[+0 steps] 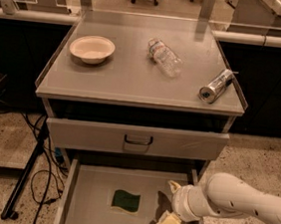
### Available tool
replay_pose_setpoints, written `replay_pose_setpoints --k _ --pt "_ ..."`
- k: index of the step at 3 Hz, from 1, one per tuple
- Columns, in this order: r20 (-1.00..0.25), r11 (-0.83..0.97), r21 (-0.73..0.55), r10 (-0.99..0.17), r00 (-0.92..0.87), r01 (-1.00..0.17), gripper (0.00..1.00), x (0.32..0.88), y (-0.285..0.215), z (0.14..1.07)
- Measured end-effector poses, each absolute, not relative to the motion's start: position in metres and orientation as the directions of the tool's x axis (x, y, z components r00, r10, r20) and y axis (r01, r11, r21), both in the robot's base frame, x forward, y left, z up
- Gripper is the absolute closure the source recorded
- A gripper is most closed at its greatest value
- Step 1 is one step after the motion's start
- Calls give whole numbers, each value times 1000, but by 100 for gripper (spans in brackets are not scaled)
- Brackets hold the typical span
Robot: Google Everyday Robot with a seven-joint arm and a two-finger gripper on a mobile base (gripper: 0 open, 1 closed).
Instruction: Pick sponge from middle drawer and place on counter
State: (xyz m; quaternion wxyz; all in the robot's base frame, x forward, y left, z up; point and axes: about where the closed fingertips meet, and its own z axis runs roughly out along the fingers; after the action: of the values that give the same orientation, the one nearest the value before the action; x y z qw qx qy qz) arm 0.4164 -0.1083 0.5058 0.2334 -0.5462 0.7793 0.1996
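While your gripper (168,207) hangs low over the right side of the open drawer (89,198), its jaws stand wide apart, holding nothing. You see the sponge (125,201) flat on the drawer floor, just left of them, green face up. The counter (128,82) carries a bowl (92,48), bottle (165,57) and can (216,86).

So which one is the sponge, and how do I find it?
Start at the grey counter, then look below it into the pulled-out drawer at the bottom. The sponge lies flat on its floor, near the robot's open tool. It is the only dark green thing, a small wavy-edged rectangle with a pale yellow rim.
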Motion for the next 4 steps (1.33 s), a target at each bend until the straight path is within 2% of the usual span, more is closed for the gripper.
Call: replay_pose_setpoints --k 2,4 --pt "-662 295 32 -710 -241 -955 0 433 -74 445" --pt "-699 259 -13 -693 -177 -966 0 434 -1 390"
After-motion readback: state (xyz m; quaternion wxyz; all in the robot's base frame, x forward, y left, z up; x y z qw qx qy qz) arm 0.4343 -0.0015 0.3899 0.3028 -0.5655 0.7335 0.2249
